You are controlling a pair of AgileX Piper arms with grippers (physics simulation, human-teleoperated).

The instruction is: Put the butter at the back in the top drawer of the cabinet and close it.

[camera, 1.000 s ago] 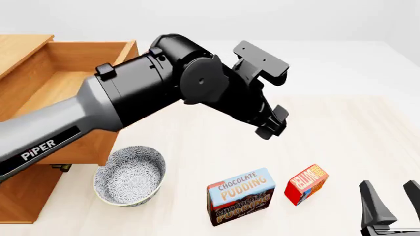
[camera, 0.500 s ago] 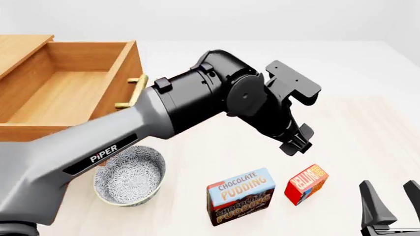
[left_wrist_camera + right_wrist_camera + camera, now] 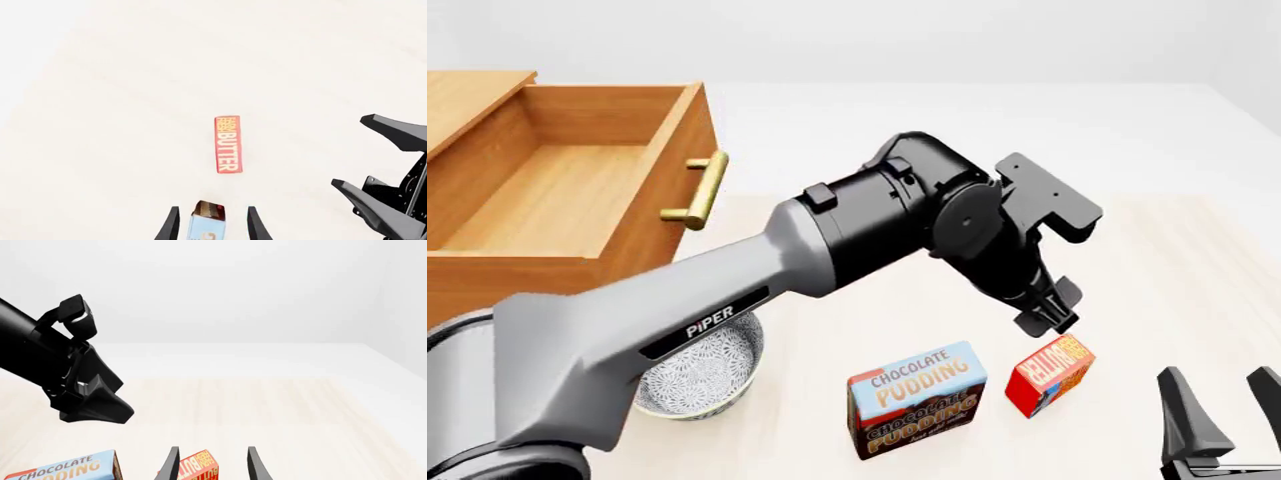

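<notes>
Pale wood-grain table point(image 3: 1174, 270) under white walls; butter point(image 3: 1050, 375) lies flat, both arms' jaws spread, empty.

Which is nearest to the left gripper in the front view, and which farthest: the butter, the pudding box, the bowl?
From the left gripper:
1. The butter, just below the tips.
2. The pudding box, left of the butter.
3. The bowl, far left, by the cabinet.
</notes>
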